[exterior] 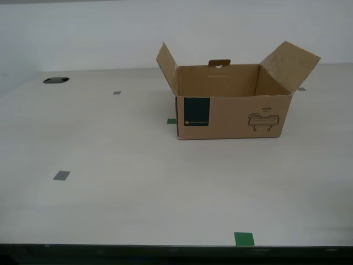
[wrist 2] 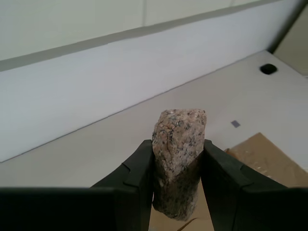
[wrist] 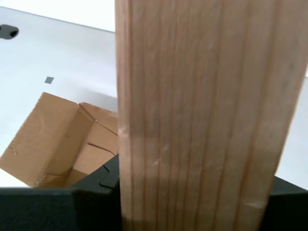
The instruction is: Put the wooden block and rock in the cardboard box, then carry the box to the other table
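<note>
The cardboard box (exterior: 231, 110) stands open on the smooth off-white table (exterior: 138, 182), right of centre in the exterior view, flaps spread, navy label on its front. No arm or gripper shows in the exterior view. In the second wrist view my second gripper (wrist 2: 179, 168) is shut on the rock (wrist 2: 178, 154), a speckled pinkish stone held upright between black fingers (wrist 2: 137, 173), with a brown box flap (wrist 2: 264, 156) below. In the first wrist view my first gripper (wrist: 192, 192) is shut on the wooden block (wrist: 207, 115), which fills most of the view above the open box (wrist: 62, 144). The other table is out of view.
Small grey squares (exterior: 61, 175) and green squares (exterior: 244, 238) mark the tabletop. A dark round hole (exterior: 55, 80) sits at the far corner on the exterior view's left. A white wall runs behind the table. The table's front edge (exterior: 165, 246) is close to the camera.
</note>
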